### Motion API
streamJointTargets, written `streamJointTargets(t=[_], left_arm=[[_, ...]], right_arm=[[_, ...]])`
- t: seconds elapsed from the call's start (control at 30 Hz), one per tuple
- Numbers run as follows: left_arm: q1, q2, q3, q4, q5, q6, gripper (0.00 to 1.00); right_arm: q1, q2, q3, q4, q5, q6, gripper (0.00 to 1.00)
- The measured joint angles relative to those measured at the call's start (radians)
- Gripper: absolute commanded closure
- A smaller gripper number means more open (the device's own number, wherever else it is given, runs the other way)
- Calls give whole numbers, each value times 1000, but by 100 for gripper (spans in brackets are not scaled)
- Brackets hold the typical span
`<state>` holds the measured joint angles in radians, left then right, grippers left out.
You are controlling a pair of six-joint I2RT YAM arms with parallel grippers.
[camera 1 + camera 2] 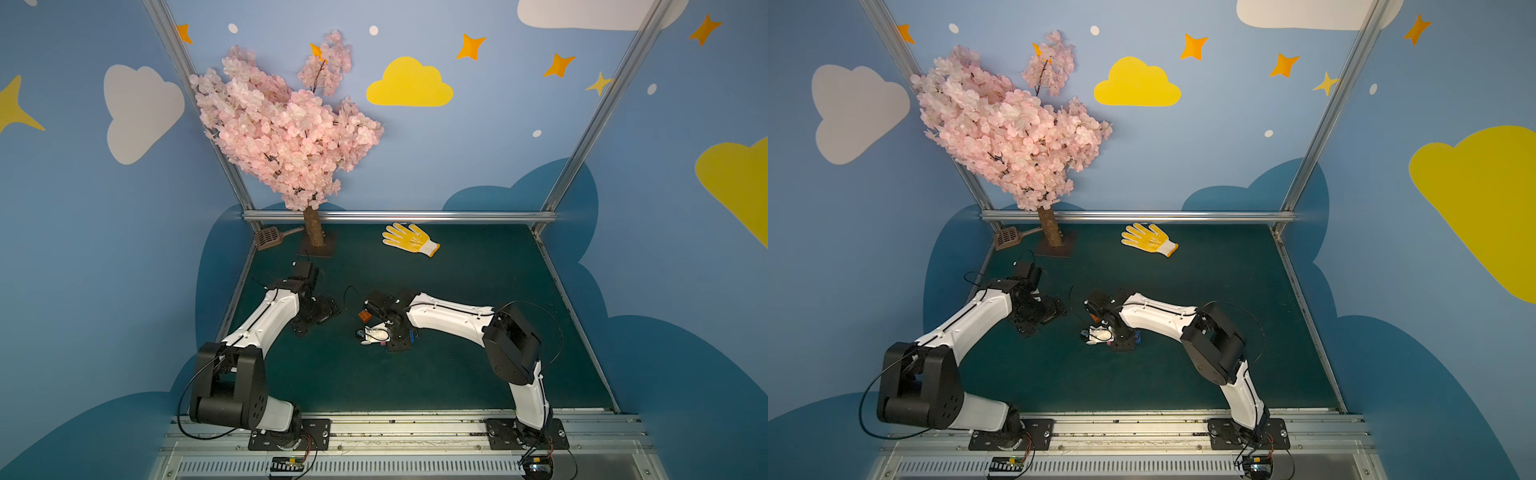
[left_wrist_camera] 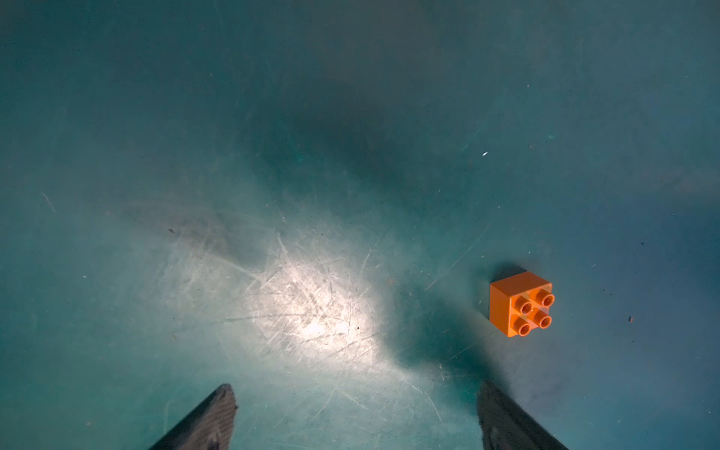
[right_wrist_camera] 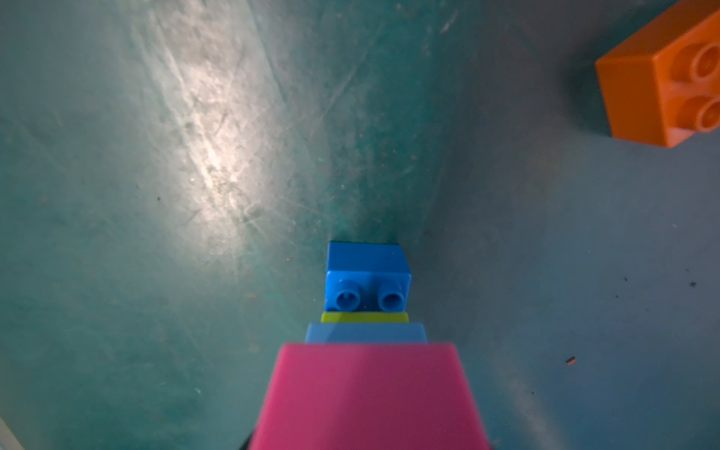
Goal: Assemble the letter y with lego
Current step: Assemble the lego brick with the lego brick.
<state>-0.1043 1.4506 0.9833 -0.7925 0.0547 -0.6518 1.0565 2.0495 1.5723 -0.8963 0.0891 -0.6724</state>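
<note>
Lego bricks stand one piece short of the letter y [image 3: 366, 350]. The right end effector [image 1: 376, 335], clamped tight, holds the joined pink brick [image 3: 368, 393], light blue bar [image 3: 366, 332], lime green brick [image 3: 364, 317] and dark blue brick [image 3: 366, 272] low at mid-worktop [image 1: 457, 374]. The orange brick [image 2: 520, 304] lies loose just beside it and, by this reckoning, must yet cap the stem. The left end effector [image 2: 355, 389] hangs wide and empty.

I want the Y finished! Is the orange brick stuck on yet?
Off. The orange brick lies alone on the mat, apart from the joined bricks that the right gripper holds.
</note>
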Motion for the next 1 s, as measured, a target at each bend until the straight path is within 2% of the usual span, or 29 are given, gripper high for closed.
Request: streamJointTargets(t=[0.77,1.0], left_arm=[[1,-7,0,0,0,0,4],[2,-7,0,-1,0,0,4]], right_arm=[[10,42,58,-57,43,13,100],[-12,69,101,-98,-4,-6,100]])
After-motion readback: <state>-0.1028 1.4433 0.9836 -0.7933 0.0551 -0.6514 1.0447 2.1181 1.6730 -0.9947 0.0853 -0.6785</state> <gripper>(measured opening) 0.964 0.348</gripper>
